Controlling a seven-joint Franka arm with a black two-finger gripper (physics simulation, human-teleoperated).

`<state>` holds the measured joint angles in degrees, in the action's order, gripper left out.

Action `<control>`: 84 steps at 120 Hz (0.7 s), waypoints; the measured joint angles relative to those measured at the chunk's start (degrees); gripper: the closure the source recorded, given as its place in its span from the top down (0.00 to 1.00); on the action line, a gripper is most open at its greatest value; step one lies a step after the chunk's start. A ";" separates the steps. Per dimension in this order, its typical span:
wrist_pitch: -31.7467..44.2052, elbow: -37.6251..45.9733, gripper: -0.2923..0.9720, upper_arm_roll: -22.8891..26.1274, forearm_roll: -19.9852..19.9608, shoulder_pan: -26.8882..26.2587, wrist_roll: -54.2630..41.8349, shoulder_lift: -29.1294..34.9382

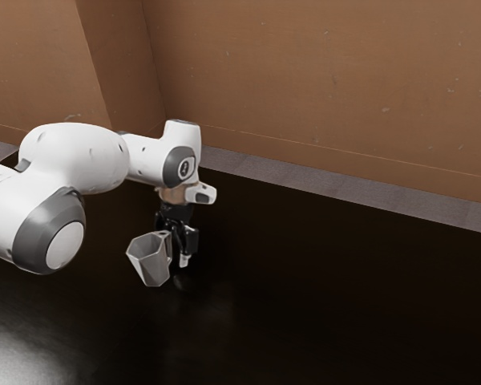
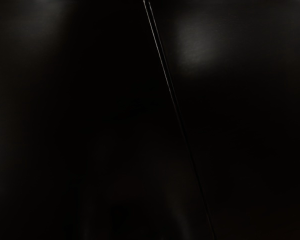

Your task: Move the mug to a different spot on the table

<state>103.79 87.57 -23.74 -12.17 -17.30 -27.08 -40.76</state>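
End effector (image 1: 182,249) is clenched on the handle of the tilted grey mug (image 1: 150,258). Judged rigid, light and slick, so grip firmly above the surface (image 1: 321,305).

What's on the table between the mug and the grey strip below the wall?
Only the gripper beside the mug; otherwise bare dark table, in the exterior view.

Grey tapered mug (image 1: 151,258), tilted, open mouth up

Dim light; glossy table (image 1: 345,313) (faint sheen); wrist view near-black, pale glare.
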 joint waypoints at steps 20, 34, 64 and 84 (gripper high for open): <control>0.37 -0.50 0.73 0.43 -0.16 -0.02 -0.06 0.01; 0.65 -0.78 0.75 0.46 -0.25 -0.36 -0.09 0.03; 1.03 -6.74 0.76 0.90 -0.18 -2.17 -0.20 3.97; -1.10 3.18 0.77 5.92 1.96 -3.83 0.15 25.59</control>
<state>102.69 90.75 -17.82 -10.22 -21.13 -26.93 -15.17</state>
